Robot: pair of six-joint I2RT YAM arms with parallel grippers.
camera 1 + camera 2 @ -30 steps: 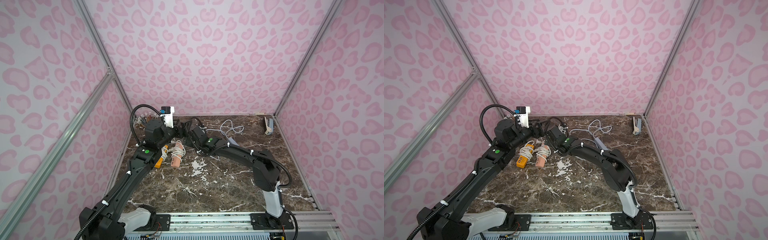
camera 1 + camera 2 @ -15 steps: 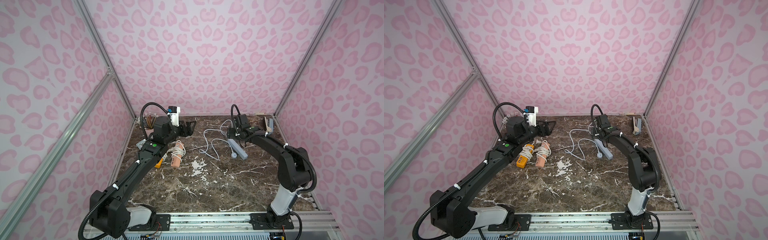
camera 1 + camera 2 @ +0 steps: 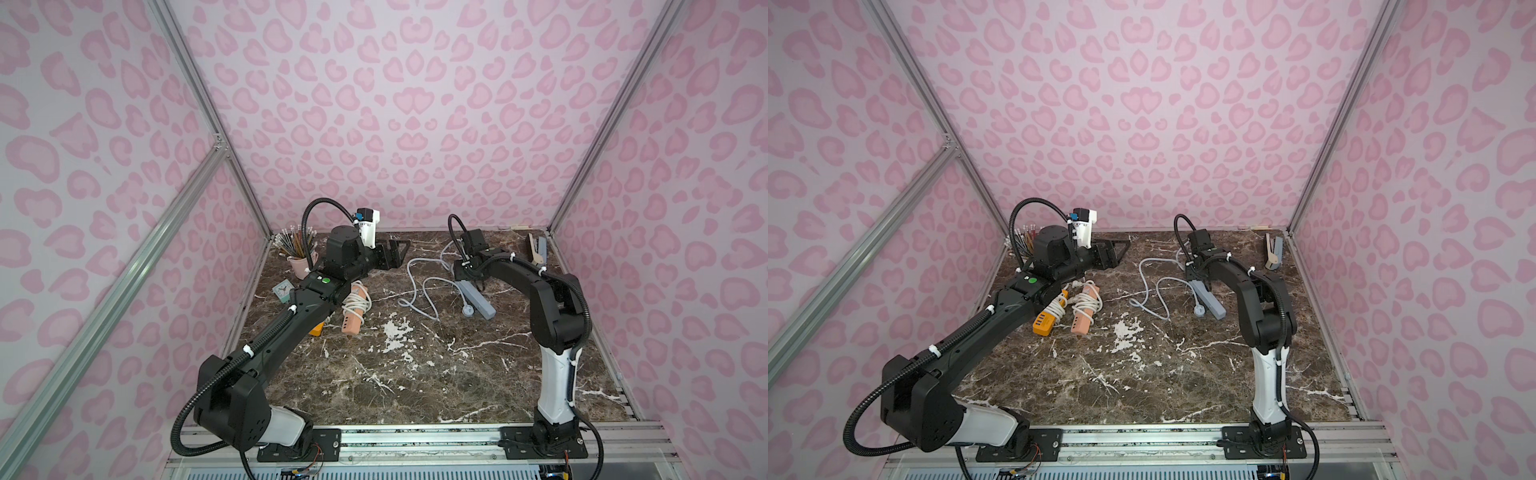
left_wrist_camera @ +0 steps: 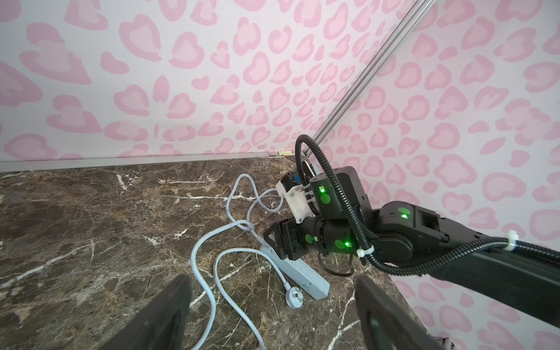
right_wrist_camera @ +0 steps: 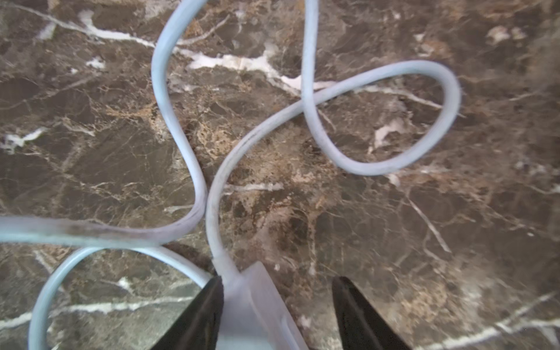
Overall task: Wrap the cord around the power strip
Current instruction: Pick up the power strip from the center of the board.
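The grey power strip lies flat at the back right of the marble table, and its pale cord runs loose in loops to the left, ending in a round plug beside the strip. My right gripper points down over the strip's cord end. Its jaws straddle that end, one finger against the strip's side and the other a gap away, so it is open. My left gripper hovers open and empty at the back left; in the left wrist view the cord and strip lie beyond its fingers.
A pink power strip with its cord wound round it and an orange one lie under my left arm. A cup of pencils and a small clock stand at the back left. A stapler lies at the back right.
My right arm swung from beside the left gripper over to the grey strip and came down on its cord end, its jaws narrowing. My left gripper drew slightly right and stays open.
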